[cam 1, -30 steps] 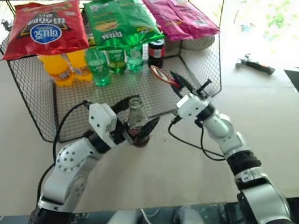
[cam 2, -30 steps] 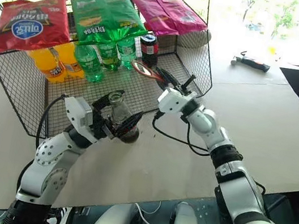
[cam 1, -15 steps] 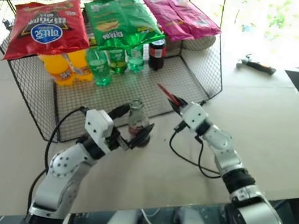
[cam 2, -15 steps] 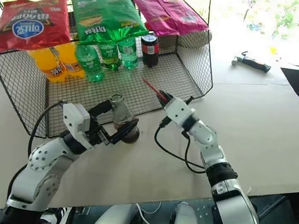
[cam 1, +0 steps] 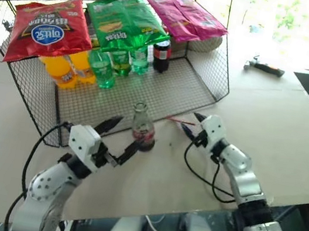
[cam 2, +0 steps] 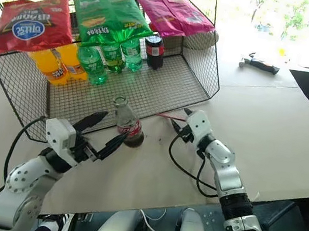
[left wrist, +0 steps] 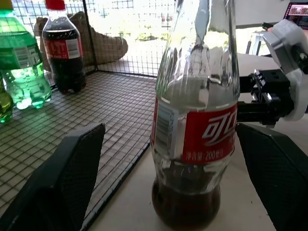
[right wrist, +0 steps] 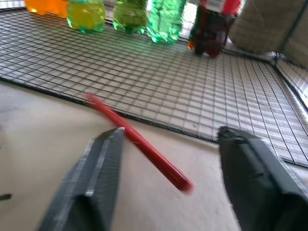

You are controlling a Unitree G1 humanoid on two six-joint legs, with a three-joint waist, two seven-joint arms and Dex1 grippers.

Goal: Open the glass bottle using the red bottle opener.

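Standing upright on the pale surface (cam 1: pixel 292 144), just at the front edge of the wire rack (cam 1: pixel 204 82), you have the glass bottle (cam 1: pixel 142 128): no cap on its mouth, dark liquid low inside, red label facing the left wrist camera.

Left gripper (cam 1: pixel 116 139): fingers spread wide. The bottle sits past and between the two tips; neither finger touches the glass. In the left wrist view the bottle (left wrist: pixel 196 120) stands clear between both black fingers (left wrist: pixel 62 178).

Right gripper (cam 1: pixel 191 123): fingers also spread wide, holding nothing. The red bottle opener (cam 1: pixel 176 120) lies just ahead of those tips, across the rack's front edge, to the right of the bottle and apart from it. In the right wrist view the opener (right wrist: pixel 139 143) reads as a thin red bar seen edge-on, blurred, between the two fingers without contact; you cannot tell whether it has fully settled flat.

On the rack's mesh floor at the back: orange bottles (cam 1: pixel 64 71), green plastic bottles (cam 1: pixel 115 64), a short dark bottle with a red cap (cam 1: pixel 161 54). Red (cam 1: pixel 49 28), green (cam 1: pixel 125 24) and pink snack bags (cam 1: pixel 186 17) lie over them. A hammer (cam 1: pixel 263 67) lies far right on the surface.
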